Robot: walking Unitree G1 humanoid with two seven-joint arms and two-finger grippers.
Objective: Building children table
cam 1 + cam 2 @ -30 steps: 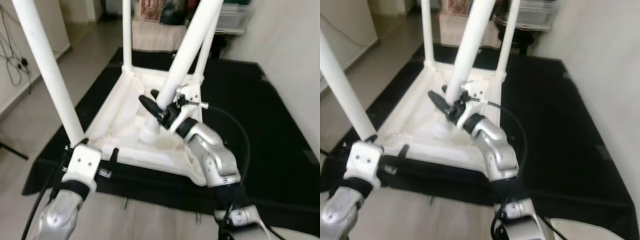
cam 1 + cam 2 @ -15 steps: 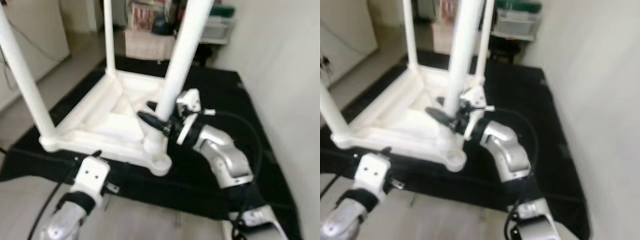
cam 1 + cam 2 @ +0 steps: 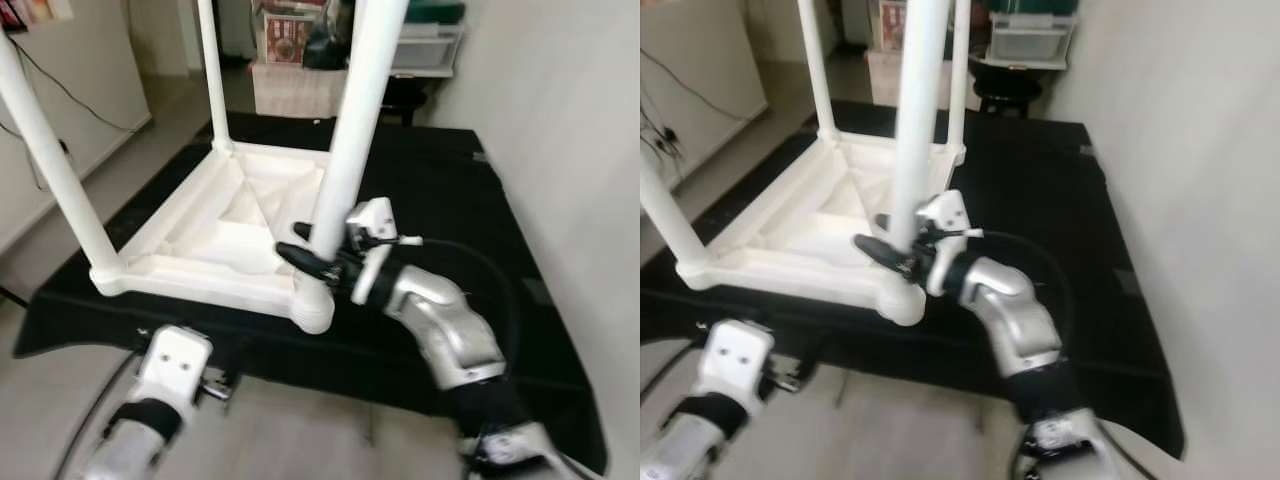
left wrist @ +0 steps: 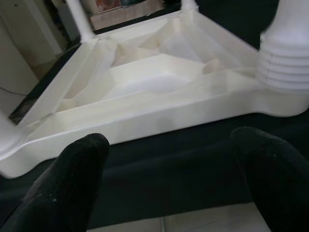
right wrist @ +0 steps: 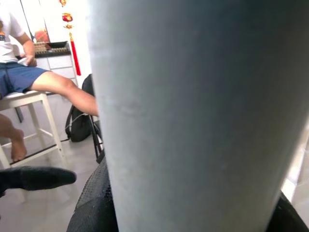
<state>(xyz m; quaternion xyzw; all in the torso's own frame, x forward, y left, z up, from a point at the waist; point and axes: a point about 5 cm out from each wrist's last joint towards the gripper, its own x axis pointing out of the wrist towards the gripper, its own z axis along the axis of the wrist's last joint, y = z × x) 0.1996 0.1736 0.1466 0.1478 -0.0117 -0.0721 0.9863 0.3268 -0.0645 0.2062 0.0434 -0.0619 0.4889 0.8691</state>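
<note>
The white plastic children's table (image 3: 196,274) lies upside down on a black mat (image 3: 452,196), its legs pointing up. My right gripper (image 3: 318,256) is shut on the near right leg (image 3: 352,140), just above its ribbed end, which sits at the table's near right corner (image 3: 314,306). In the right wrist view that leg (image 5: 193,111) stands close, with a black finger (image 5: 38,178) beside it. The near left leg (image 3: 52,160) and the far left leg (image 3: 210,72) stand upright. My left gripper (image 4: 178,164) is open, low in front of the table's near edge (image 4: 159,116) and holding nothing.
A pale wall (image 3: 570,140) runs close along the right of the mat. Boxes and a shelf (image 3: 420,45) stand behind the table. Bare floor (image 3: 60,390) lies in front and to the left. A person (image 5: 34,79) sits on a white stool further off.
The camera has shifted. The held leg has gone from tilted inside the frame to nearly upright at the near right corner. My left gripper has dropped lower.
</note>
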